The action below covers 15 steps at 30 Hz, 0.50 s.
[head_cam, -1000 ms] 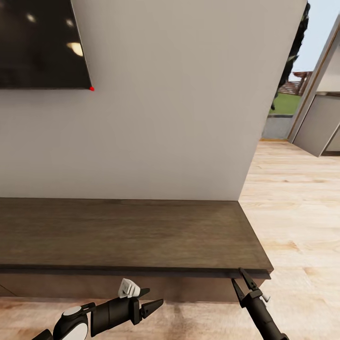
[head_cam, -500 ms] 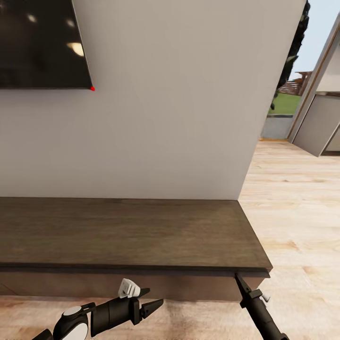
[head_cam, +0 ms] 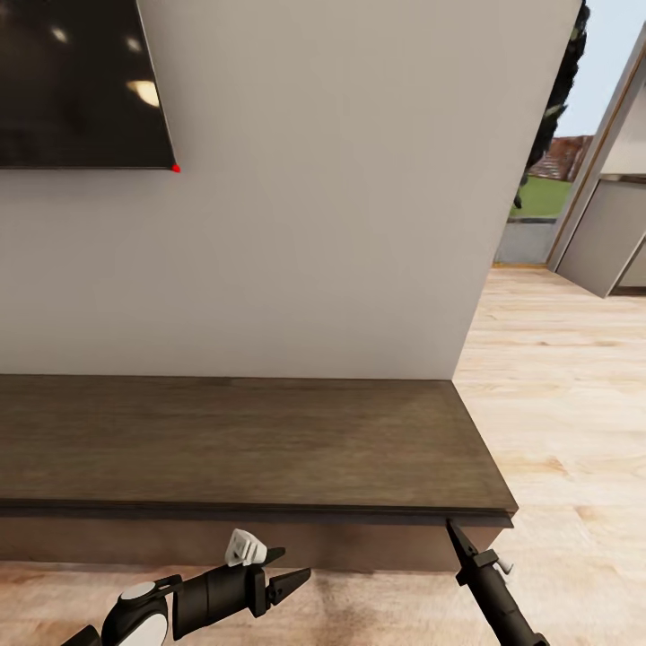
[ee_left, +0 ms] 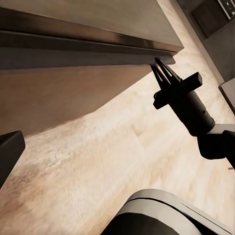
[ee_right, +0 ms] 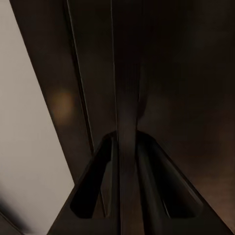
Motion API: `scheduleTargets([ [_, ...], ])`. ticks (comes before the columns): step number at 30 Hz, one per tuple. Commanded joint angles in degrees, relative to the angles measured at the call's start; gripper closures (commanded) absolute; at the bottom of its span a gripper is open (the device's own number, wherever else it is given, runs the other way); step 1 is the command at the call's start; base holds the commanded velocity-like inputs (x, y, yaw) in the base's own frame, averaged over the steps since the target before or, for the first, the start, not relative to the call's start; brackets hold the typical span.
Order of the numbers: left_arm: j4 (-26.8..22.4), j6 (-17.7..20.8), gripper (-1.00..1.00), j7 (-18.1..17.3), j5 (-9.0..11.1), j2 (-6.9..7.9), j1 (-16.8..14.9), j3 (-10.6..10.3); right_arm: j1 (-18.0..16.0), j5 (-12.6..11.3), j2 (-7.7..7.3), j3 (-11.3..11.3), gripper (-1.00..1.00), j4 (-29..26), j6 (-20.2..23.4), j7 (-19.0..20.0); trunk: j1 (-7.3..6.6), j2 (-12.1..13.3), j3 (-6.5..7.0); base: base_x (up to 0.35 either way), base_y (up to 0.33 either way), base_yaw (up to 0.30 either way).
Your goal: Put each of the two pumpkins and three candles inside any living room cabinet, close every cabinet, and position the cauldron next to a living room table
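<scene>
Long, low cabinet (head_cam: pixel 242 444) spread left to right along the far wall (head_cam: pixel 314 224); no pumpkins, candles or cauldron here. Right claw (head_cam: pixel 455 534) nearer, fingers closed on a thin edge of the cabinet front, tips right up under the top's overhanging lip at the cabinet's right end, front just beyond. Left claw (head_cam: pixel 292 585) low, near, state unclear. Pale wood floor (head_cam: pixel 556 431) beyond.

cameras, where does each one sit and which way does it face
Head view: on the head, looking forward and down at the cabinet, wall and TV; left hand and right hand show.
Left wrist view: by the left hand, looking along the cabinet front over the floor; right hand shows.
Right wrist view: by the right hand, pressed close under the cabinet edge.
Head and left wrist views share the right hand at the cabinet's corner.
</scene>
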Motion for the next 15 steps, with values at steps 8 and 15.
scheduleTargets([
  [8, -0.01, 0.37, -1.0, -0.03, 0.61, -0.03, -0.05, -0.06, -0.08, -0.99, -0.03, 0.23, 1.0, -0.07, 1.33, 0.47, -0.02, -0.03, -0.04, 0.0, 0.0, 0.0],
  [15, -0.01, 0.37, -1.0, -0.03, 0.61, -0.03, -0.05, -0.06, -0.06, -0.99, 0.04, 0.23, 1.0, -0.14, 1.15, 0.52, -0.02, -0.03, -0.04, 0.0, 0.0, 0.0],
])
